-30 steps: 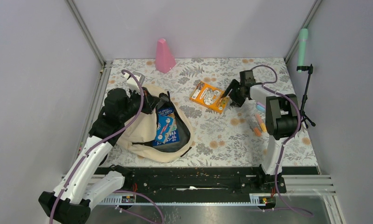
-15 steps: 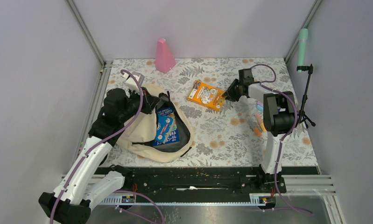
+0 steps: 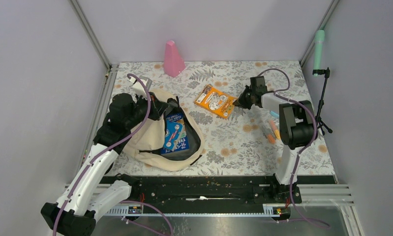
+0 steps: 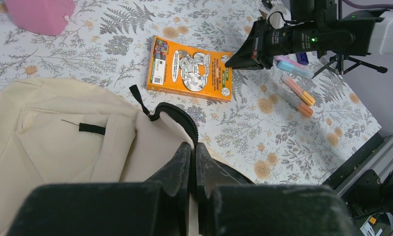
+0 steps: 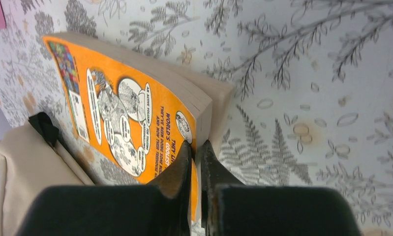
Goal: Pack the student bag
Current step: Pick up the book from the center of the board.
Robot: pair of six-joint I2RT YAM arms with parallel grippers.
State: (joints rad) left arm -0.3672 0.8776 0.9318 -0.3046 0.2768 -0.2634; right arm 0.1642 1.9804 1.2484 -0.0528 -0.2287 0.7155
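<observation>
Cream fabric fills the left of the flowered table (image 3: 233, 142) in the top view. The student bag (image 3: 150, 140) is laid there with its mouth gaping, and a blue box (image 3: 176, 133) is seen inside it. The left gripper (image 3: 160, 109) is set at the far rim of that mouth. An orange book (image 3: 215, 101) is laid flat near the bag but apart from it, and the right gripper (image 3: 238, 102) is placed at its right corner. A pink cone (image 3: 173, 59) is stood at the far edge, and some markers (image 3: 272, 130) are scattered beside the right arm.

From the left wrist, the left gripper (image 4: 193, 146) is seen clamped on the zippered rim of the student bag (image 4: 61, 147), with cream cloth nipped between its fingers.

From the right wrist, the right gripper (image 5: 195, 145) is seen closed, its tips at the corner of the orange book (image 5: 120, 113). A sliver of orange is shown between them, but whether the cover is pinched cannot be told.
</observation>
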